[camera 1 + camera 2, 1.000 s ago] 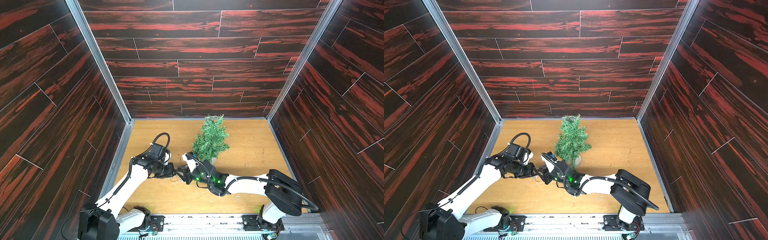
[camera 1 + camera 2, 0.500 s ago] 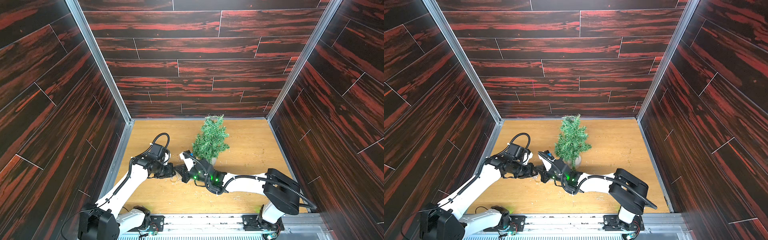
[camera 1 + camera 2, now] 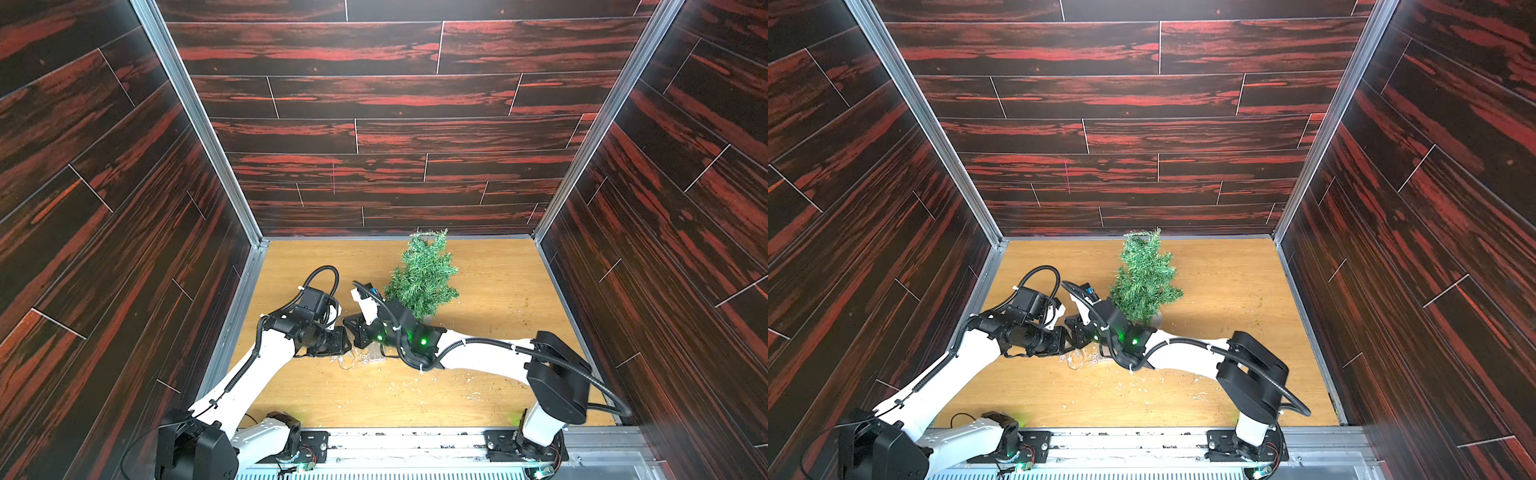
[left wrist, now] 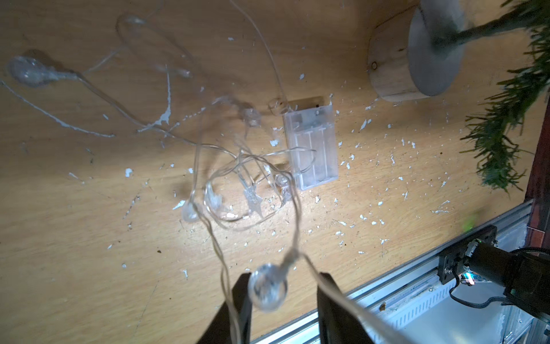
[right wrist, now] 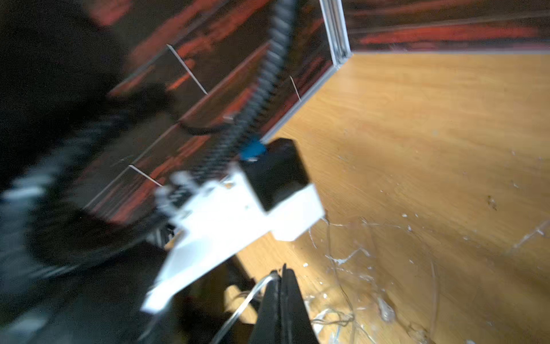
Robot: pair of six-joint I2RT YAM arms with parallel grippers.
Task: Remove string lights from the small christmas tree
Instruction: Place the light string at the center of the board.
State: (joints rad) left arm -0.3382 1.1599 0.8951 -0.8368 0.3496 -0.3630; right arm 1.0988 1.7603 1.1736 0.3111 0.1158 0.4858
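Seeing the string lights (image 3: 356, 358) heaped at seven o'clock of the tree (image 3: 423, 277) from above, left wrist showing the left gripper (image 4: 284, 281) spread around a bulb (image 4: 268, 290), right wrist the right gripper (image 5: 282, 278) pinching wire (image 5: 248, 296), I'd grip that light, limp, fragile wire.

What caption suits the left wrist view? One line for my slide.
Left claw open around a bulb of the string lights; battery box on the table near the tree base.
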